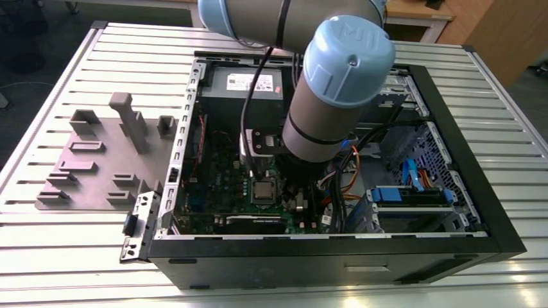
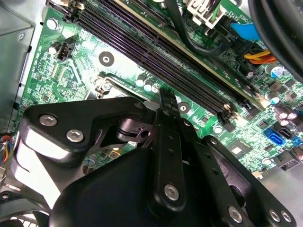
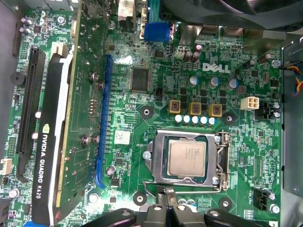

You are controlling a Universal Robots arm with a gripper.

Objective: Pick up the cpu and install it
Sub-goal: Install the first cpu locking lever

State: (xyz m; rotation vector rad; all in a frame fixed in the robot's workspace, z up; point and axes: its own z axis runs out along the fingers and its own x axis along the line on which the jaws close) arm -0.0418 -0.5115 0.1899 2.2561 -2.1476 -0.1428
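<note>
Surface (image 1: 77, 256) of slatted metal carries an open computer case (image 1: 479, 244), and the arm (image 1: 330, 96) reaches steeply down into it over the green motherboard (image 3: 156, 56). Beside a graphics card (image 3: 52, 156), the cpu (image 3: 187, 158) already lies square in its socket frame (image 3: 161, 156), so seating looks done, I judge. The gripper (image 3: 168, 208) hangs just beside the socket, holding nothing; its fingers are together.

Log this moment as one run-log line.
arm: inside open PC case | gripper: at socket edge, holding nothing visible | cpu: seated in motherboard socket | graphics card: alongside
</note>
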